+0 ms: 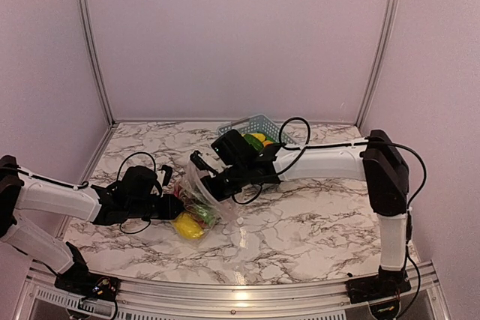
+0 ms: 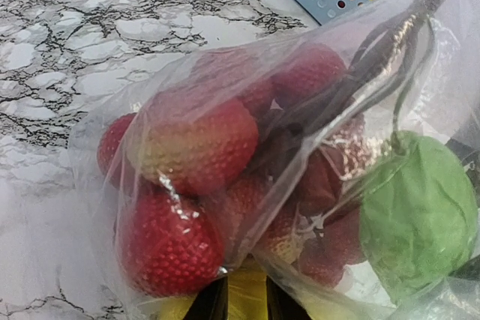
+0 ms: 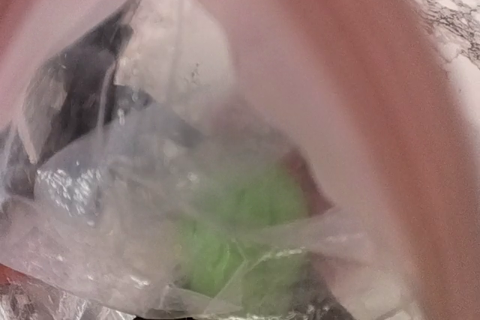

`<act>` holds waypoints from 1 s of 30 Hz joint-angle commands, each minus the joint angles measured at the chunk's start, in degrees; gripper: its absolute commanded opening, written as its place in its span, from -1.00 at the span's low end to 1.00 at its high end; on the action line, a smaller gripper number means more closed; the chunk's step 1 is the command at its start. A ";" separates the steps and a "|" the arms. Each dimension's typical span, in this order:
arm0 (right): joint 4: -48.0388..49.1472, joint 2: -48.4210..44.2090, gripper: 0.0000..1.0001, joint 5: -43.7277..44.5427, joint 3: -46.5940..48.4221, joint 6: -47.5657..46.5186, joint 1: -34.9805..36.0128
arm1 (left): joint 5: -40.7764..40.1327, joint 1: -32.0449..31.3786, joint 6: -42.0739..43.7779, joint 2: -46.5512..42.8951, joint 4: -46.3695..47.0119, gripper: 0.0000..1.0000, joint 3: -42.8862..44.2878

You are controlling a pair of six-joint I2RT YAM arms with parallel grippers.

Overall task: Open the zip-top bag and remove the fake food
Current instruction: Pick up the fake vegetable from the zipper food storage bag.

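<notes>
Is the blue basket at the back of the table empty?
No, the basket holds yellow and green toy food, plain in the top view.

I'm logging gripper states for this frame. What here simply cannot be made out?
- Left gripper: left wrist view, bottom edge cuts off its fingers; it is part open, but the rest of them is out of sight.
- Right gripper: right wrist view shows only blurred bag plastic; top view too small.
- Whether the bag is open: crinkled plastic hides its top edge in every view.
- Basket contents: top view, the right arm covers part.
</notes>
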 commanded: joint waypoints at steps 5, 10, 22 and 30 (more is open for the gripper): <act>0.37 -6.17 -0.41 2.87 -3.10 0.28 0.36 | -2.43 0.41 -0.88 1.20 -2.60 -0.59 -0.35; 0.82 -7.47 -0.39 3.28 -3.92 0.45 0.25 | -2.42 0.50 -0.93 1.20 -2.59 -0.59 -0.29; 1.87 -11.06 -0.39 6.90 -6.93 0.32 0.26 | -2.28 0.57 -1.11 1.79 -2.44 -0.59 -0.25; 0.36 -12.73 -0.35 9.06 -8.25 -0.74 0.25 | -2.34 0.59 -1.16 2.32 -2.42 -0.59 -0.36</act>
